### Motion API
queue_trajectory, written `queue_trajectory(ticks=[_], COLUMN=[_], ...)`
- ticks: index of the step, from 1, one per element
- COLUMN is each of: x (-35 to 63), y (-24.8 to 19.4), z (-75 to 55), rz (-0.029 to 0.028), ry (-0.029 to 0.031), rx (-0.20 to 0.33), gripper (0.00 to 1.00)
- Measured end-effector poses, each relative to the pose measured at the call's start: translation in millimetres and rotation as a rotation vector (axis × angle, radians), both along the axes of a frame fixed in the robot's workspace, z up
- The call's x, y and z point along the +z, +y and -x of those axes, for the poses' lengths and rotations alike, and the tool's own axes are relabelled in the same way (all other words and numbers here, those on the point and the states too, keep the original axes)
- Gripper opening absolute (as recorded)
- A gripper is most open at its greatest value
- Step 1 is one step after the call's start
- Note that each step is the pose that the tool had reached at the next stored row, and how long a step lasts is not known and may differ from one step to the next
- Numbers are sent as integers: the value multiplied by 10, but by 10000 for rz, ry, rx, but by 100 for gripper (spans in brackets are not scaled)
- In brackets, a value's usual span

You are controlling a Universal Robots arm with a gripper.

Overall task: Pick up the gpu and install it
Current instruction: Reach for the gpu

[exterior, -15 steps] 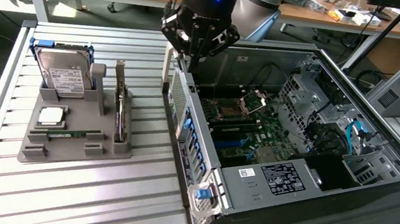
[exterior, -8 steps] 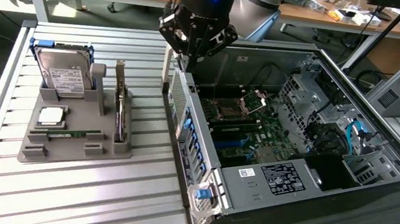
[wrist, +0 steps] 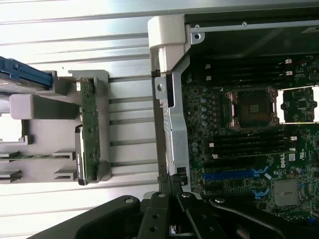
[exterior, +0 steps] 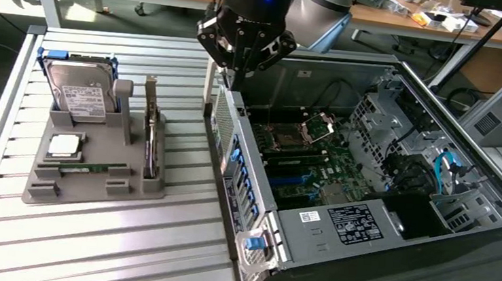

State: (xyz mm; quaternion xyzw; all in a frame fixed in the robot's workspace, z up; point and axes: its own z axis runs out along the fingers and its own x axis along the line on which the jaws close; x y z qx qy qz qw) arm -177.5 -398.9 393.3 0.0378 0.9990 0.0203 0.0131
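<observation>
Slatted aluminium desk, ribbed and grey, is seen beneath everything. On it an open sheet-steel computer case is laid, its green motherboard exposed. To the exterior view's left, a grey moulded plastic holder is set. The gpu, a thin flat card, is stood on edge in a holder slot, its long axis lying across the slats. The black gripper is poised over the case's perforated wall, apart from the card, fingers pressed together on nothing.
</observation>
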Motion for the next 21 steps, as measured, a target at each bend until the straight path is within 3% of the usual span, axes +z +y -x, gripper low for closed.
queue_trajectory(ticks=[21], x=[0], y=[0], z=[73], rz=[33], ry=[0], rx=[-1], gripper=[11])
